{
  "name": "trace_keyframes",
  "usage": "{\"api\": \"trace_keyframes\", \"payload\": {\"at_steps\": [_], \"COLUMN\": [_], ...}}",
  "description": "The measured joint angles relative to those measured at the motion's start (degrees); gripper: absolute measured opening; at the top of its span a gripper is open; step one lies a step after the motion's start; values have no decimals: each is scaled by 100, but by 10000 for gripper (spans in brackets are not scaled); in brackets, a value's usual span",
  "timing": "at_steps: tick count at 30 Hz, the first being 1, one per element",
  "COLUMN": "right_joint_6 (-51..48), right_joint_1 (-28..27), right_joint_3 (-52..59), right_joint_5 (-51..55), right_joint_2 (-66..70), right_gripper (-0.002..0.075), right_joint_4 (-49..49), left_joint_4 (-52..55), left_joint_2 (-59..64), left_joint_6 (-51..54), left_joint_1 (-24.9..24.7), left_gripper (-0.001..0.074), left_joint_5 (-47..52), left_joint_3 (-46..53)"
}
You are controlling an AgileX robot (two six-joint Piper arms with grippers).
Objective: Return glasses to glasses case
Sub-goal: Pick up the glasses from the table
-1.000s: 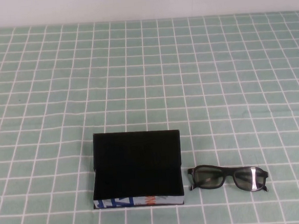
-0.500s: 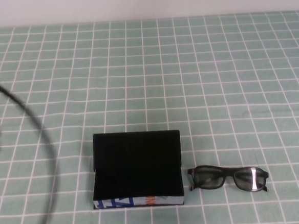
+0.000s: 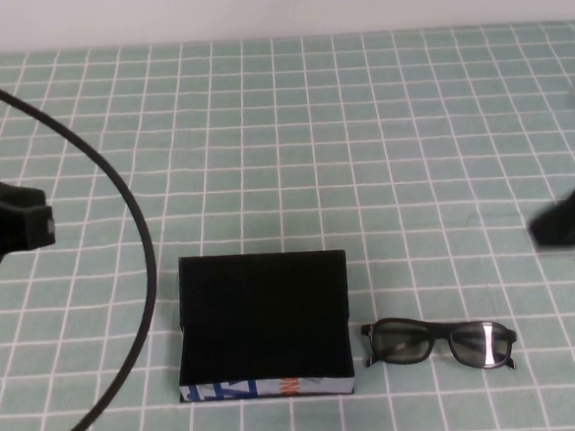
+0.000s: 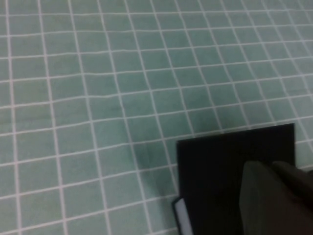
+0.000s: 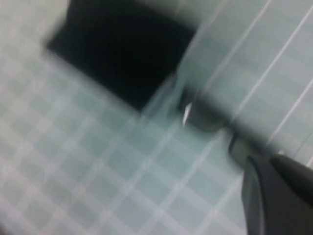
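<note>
Right end effector (image 3: 570, 227) blurred, edge-cropped

Black arm housings (image 3: 7, 227); black cable (image 3: 125, 286) looping; dark end effector (image 5: 279, 196).

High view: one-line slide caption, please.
Open glasses case beside glasses on checked cloth; left gripper and shut right gripper enter from either edge.

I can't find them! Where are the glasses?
In the high view, the glasses lie flat on the checked tablecloth near its front edge, just right of the open glasses case, not touching it.
</note>
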Motion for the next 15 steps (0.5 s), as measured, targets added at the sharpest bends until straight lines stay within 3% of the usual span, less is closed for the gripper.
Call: {"api": "trace_keyframes", "payload": {"at_steps": [4,7,15], "right_joint_6": [-314,-690,-1270], "right_joint_1": [70,210,1301], "right_joint_3": [24,24,24], "right_joint_5": [306,11,-515], "right_joint_2": [762,1105,1922], "right_gripper": [2,62,417], "right_joint_4": [-298,-547,-1645], "left_joint_4": [-330,-571,-814], "left_joint_2": [0,0,0], "left_joint_6": [14,25,33], "left_joint_1": [0,-12,-15], "left_gripper": [-4,-4,-4], "left_joint_5": [0,0,207], "left_joint_3": [0,0,0]}}
